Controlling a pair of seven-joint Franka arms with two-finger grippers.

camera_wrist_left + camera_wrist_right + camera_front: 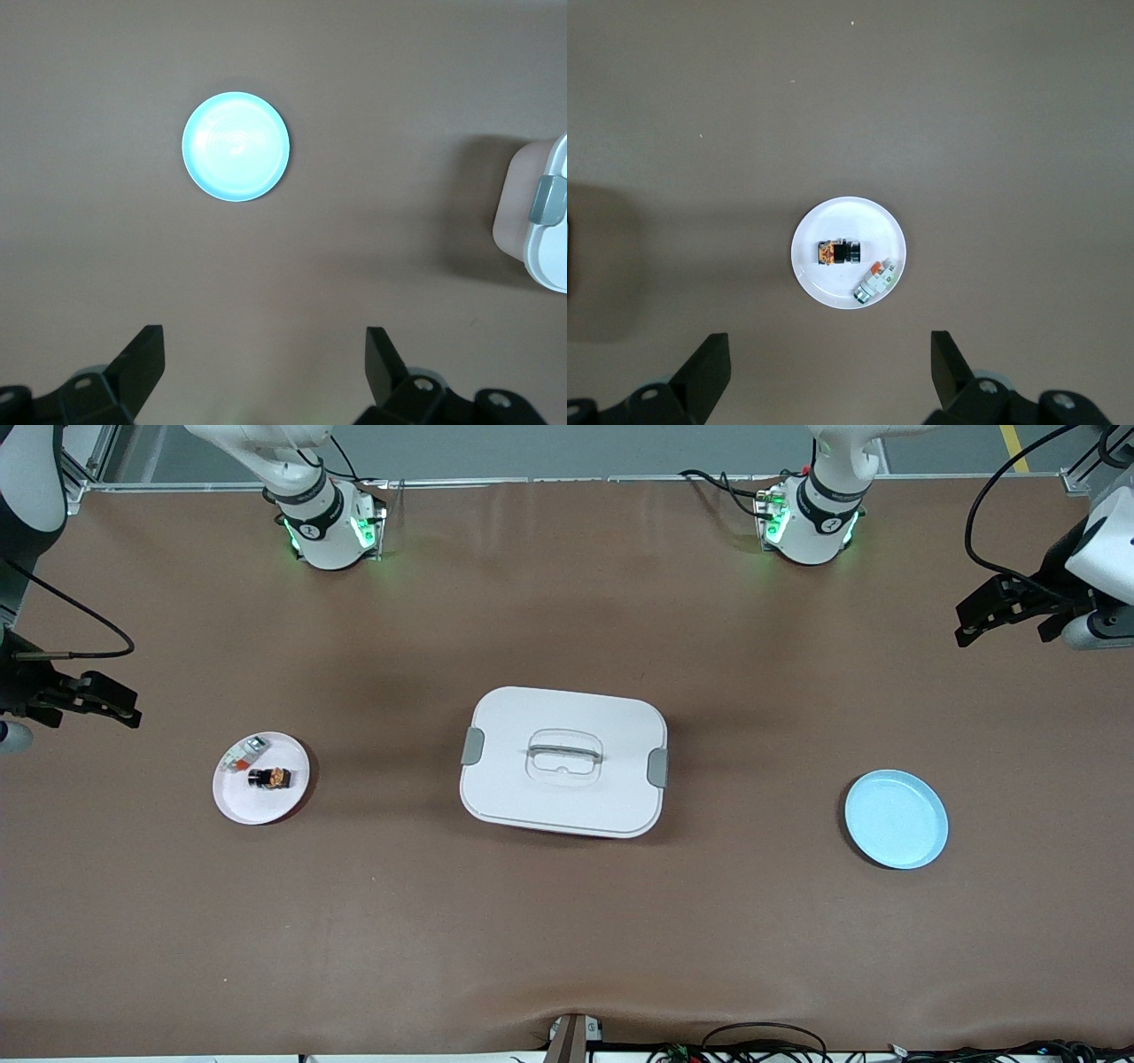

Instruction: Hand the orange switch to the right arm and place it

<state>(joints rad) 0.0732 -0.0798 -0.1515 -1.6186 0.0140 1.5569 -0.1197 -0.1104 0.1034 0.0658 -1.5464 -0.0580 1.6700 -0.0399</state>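
The orange switch (270,778), small and black with an orange end, lies on a white plate (257,804) toward the right arm's end of the table. It also shows in the right wrist view (837,253) on the plate (850,221). My right gripper (124,704) (830,347) is open and empty, high over the table beside that plate. My left gripper (967,624) (266,341) is open and empty, high over the left arm's end of the table, with a light blue plate (895,819) (236,146) in its view.
A whitish-grey block with an orange-red patch (245,755) (877,280) shares the white plate. A white lidded box with grey latches (564,762) (549,212) stands at mid-table. Cables lie along the table's front edge.
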